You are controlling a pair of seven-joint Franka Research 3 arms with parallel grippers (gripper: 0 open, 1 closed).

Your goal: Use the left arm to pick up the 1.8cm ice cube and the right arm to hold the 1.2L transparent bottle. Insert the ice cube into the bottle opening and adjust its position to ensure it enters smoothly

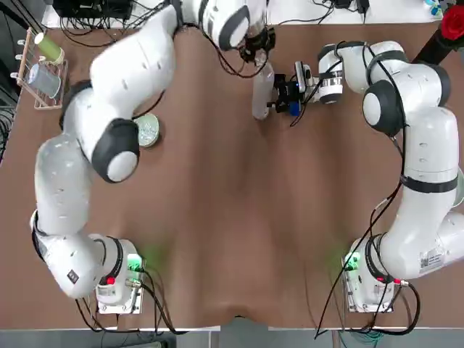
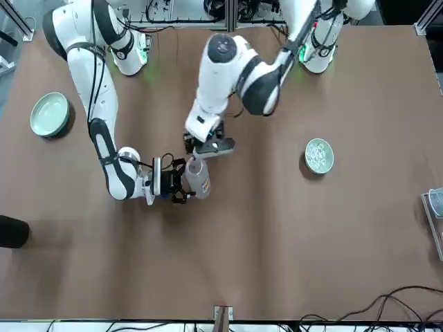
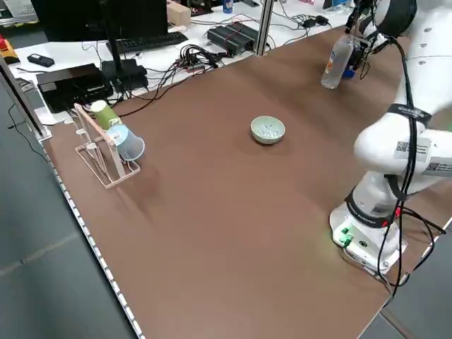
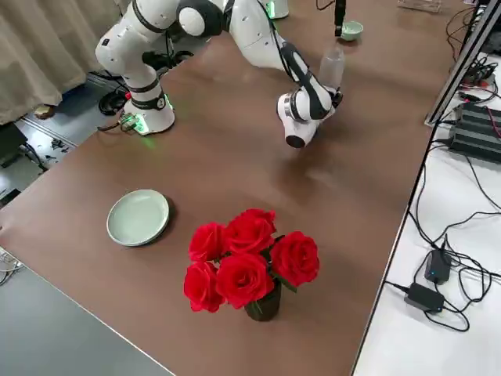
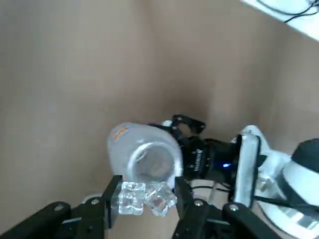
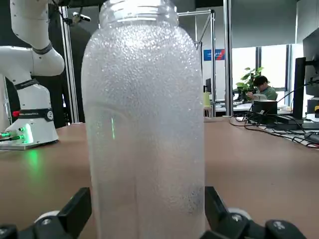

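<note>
Clear droplet-flecked plastic bottle [image 6: 144, 119], upright. Black two-fingered right pincer [image 6: 149, 206]: fingers either side of the bottle's lower part. Brown worktop [image 6: 249, 174]: behind the bottle. White jointed robot arm [image 6: 35, 74]: beyond the bottle, on the worktop's far side.

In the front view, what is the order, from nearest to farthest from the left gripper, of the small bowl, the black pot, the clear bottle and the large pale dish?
1. Clear bottle: just beneath the left gripper.
2. Small bowl: robot's left.
3. Large pale dish: robot's right.
4. Black pot: robot's far right.
</note>
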